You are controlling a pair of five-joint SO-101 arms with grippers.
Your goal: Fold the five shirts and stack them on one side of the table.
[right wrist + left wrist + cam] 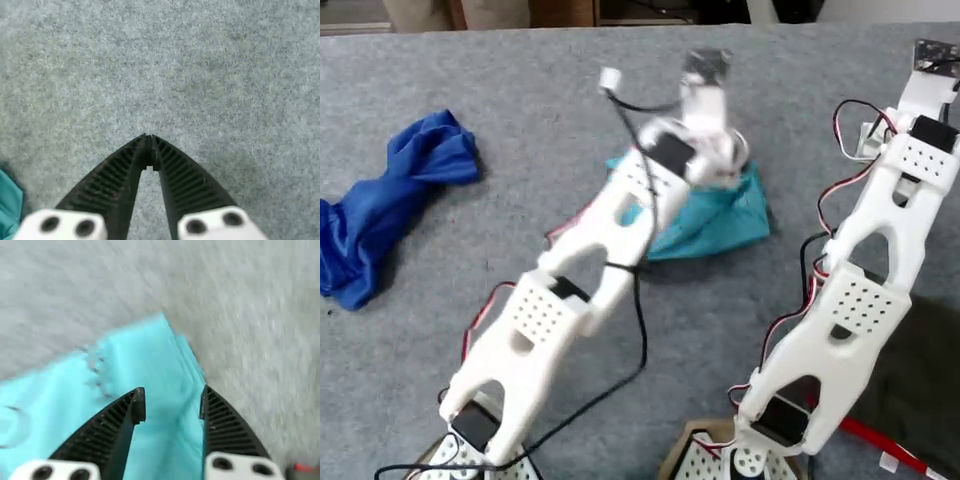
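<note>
Two shirts lie well apart on the grey desk point(520, 80). The teal shirt point(720, 225) sits near the middle of the desk, somewhat toward the far edge, gathered into a rough, folded-over shape. The blue shirt point(390, 210) is crumpled in a long heap at the left edge.

The left arm point(580, 290) stretches from the near edge to the teal shirt and covers its left part. The left hand point(172, 405) is over the teal cloth point(150, 355) with its black ribbed fingers point(125, 420) spread apart and nothing gripped. Beneath them the cloth lies in layers that end in a corner against bare desk. Whether the tips touch the cloth cannot be told.

The right arm point(860, 300) runs along the right side toward the far right corner. The right hand point(149, 145) is closed, its fingertips meeting, empty, above bare desk. A dark cloth point(920, 370) lies at the right edge near the front, just beside that arm.
</note>
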